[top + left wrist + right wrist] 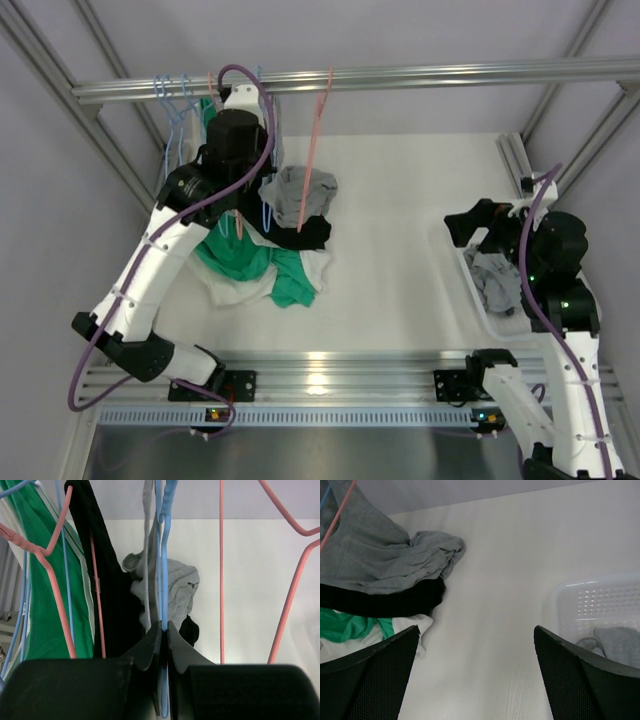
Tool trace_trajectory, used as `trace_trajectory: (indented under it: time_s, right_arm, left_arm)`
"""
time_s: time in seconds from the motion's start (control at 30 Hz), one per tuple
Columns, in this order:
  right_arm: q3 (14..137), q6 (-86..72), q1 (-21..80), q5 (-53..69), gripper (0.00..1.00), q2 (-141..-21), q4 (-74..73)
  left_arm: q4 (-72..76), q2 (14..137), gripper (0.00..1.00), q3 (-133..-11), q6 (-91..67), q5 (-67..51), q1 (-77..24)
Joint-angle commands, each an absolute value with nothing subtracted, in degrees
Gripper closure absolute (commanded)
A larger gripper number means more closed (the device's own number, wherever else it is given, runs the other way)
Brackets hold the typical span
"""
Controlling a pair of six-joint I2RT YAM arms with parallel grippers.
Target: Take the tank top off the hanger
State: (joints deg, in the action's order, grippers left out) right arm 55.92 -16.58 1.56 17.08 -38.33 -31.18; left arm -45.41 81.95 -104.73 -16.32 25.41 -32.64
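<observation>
Left hand (164, 630) clamped on blue hanger (163, 565); grey tank top (180, 587) hangs just beyond it. Right hand (475, 630) fingers apart. Next, likely: slide straps off.

- You've got white shells on L arm (150, 260) & R arm (585, 400), w/ chunky black joint housings (235, 140).
- Purple cable (271, 135) runs along each arm, outside the shells.
- Small green LEDs (563, 305) glow on R arm's black joints.
- L fingers (150, 647): smooth black, wedge-shaped tips.
- R fingers (370, 680): black, w/ fine mesh-like texture.
</observation>
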Motion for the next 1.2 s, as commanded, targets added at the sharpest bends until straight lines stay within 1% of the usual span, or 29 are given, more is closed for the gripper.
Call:
trace_trajectory:
  time_s: [0.0, 0.37, 0.63, 0.87, 1.0, 1.03, 1.17]
  right_arm:
    - [57.1, -17.5, 2.5, 19.3, 0.05, -37.0, -26.8]
    - [57.1, -17.3, 2.5, 20.2, 0.05, -36.3, -26.8]
    - [57.0, -17.1, 2.5, 20.3, 0.05, -36.1, -26.8]
    - [57.0, -16.9, 2.6, 21.3, 0.05, -35.7, -26.8]
    - [56.9, -16.8, 2.5, 29.9, 0.05, -35.9, -24.7]
    - [56.9, -17.5, 2.5, 35.0, 0.05, -35.9, -22.8]
    - [56.3, -19.9, 2.8, 44.6, 0.05, -35.8, -17.4]
  left_arm:
    - [-39.7, 78.6, 1.00, -105.8, -17.3, 23.6, -32.3]
    - [-36.4, 74.5, 1.00, -102.4, -18.2, 22.3, -32.3]
    - [-31.2, 70.7, 1.00, -97.7, -19.2, 19.3, -32.3]
    - [-30.5, 69.8, 1.00, -96.2, -20.7, 15.8, -32.3]
    - [-30.4, 66.6, 1.00, -93.6, -22.2, 12.8, -32.4]
    - [-30.5, 65.8, 1.00, -92.7, -22.7, 12.4, -32.3]
    - [-30.5, 61.4, 1.00, -86.4, -23.4, 11.0, -32.3]
